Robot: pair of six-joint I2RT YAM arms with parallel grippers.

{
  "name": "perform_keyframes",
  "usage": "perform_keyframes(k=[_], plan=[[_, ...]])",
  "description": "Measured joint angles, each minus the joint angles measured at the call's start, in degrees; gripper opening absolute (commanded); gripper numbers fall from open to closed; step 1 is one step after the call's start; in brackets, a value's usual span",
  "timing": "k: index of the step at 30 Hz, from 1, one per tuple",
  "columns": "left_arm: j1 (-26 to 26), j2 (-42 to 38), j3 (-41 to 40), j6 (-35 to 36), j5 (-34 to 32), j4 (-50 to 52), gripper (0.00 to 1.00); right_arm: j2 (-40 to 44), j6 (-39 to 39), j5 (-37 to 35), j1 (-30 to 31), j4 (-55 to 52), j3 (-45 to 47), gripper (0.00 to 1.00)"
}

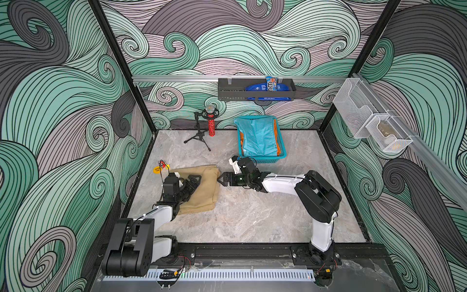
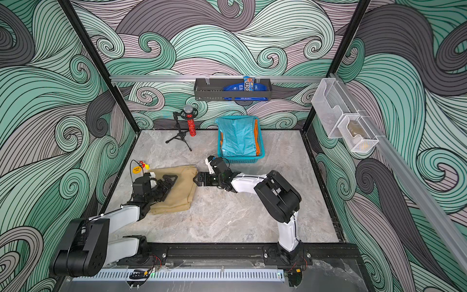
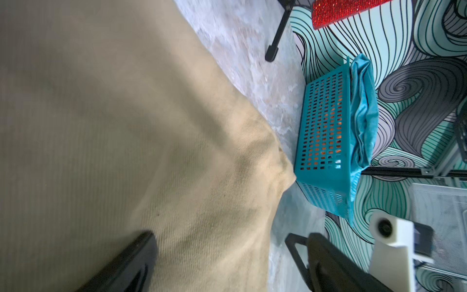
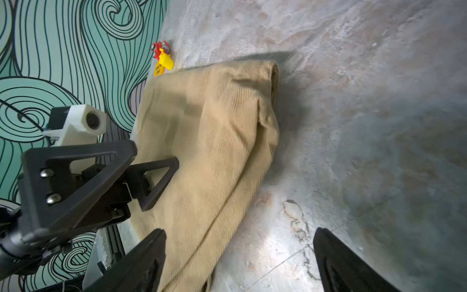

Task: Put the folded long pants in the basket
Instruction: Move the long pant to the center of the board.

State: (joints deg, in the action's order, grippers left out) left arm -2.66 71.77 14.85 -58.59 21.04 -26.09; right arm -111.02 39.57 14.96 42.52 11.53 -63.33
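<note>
The tan folded long pants (image 1: 202, 192) (image 2: 177, 194) lie flat on the table's left half. My left gripper (image 1: 197, 180) (image 3: 231, 236) hovers open over them, its jaws wide apart across the cloth (image 3: 126, 126). My right gripper (image 1: 220, 179) (image 4: 240, 232) stands open low at their right edge, one jaw over the corduroy (image 4: 214, 141) and one over bare table. The teal basket (image 1: 283, 155) (image 2: 261, 155) (image 3: 326, 174) sits at the back. Turquoise pants (image 1: 257, 136) (image 3: 364, 113) lie in it on top of orange pants (image 1: 278, 145) (image 2: 257, 136).
A microphone with a red handle (image 1: 211, 124) stands on a black tripod left of the basket. A yellow tag with a red clip (image 1: 160, 168) (image 4: 164, 59) lies by the left wall. A black wall rack (image 1: 255, 89) and white wire bins (image 1: 374, 124) hang above.
</note>
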Motion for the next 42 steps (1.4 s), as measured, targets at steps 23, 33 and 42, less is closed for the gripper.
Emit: perform_keyframes(k=[23,33,42], plan=[[-10.2,6.2,4.0,-11.0,-0.4,-5.4,0.98,-10.0,2.1,6.6,1.3,-1.7,-7.2,0.0],[-9.2,10.2,25.0,14.6,0.4,17.0,0.98,0.9,-9.6,2.0,-5.8,-13.0,0.1,0.0],[-9.0,15.4,22.4,23.3,-3.6,23.7,0.98,5.1,-13.6,-2.8,-6.2,-17.4,3.7,0.0]])
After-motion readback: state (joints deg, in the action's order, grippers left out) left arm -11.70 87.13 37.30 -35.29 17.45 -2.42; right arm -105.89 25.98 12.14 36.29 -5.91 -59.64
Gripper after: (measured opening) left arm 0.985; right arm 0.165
